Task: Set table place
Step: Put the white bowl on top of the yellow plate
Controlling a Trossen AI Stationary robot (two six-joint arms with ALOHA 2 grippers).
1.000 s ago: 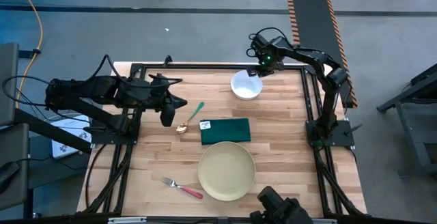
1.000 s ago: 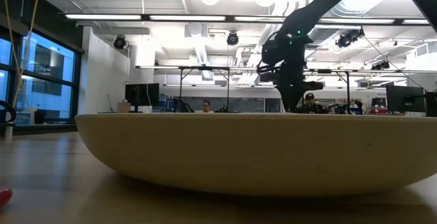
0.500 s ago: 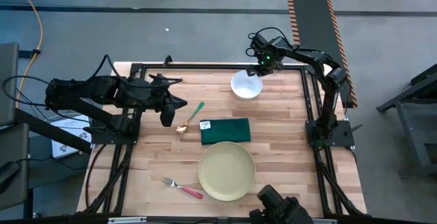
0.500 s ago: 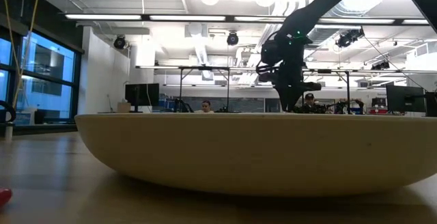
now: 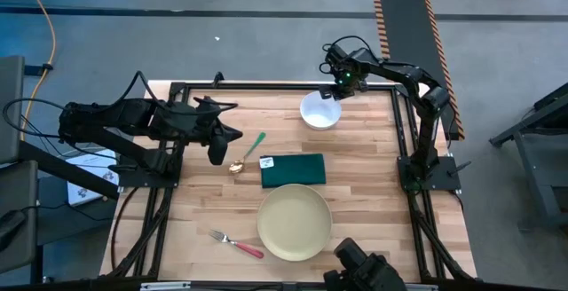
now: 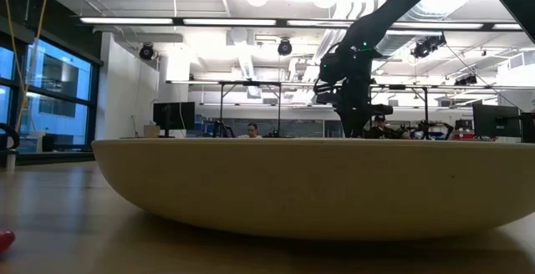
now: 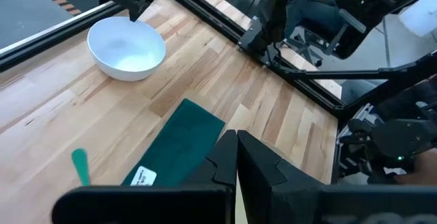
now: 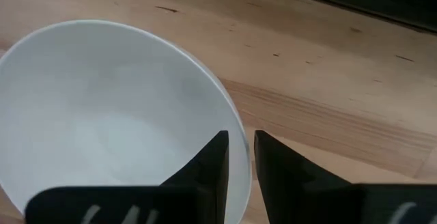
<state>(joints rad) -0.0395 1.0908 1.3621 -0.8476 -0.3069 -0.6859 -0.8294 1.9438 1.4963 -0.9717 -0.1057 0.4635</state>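
Step judged: right gripper (image 8: 237, 166) taking white bowl (image 5: 319, 111) at table's (image 5: 373, 202) far right, fingers (image 8: 208, 166) narrow, straddling rim, one inside, one outside; whether pinching yet, cannot tell. To do well: seat fingers deeper on rim, close firmly, lift level, carry to yellow plate (image 5: 294, 222).

Left gripper (image 5: 216, 153) hovers above gold spoon (image 5: 247, 153), fingers closed, empty.

Count: one table, two arms, one plate, one green napkin (image 5: 293, 169), one bowl, one spoon, one pink-handled fork (image 5: 237, 243).
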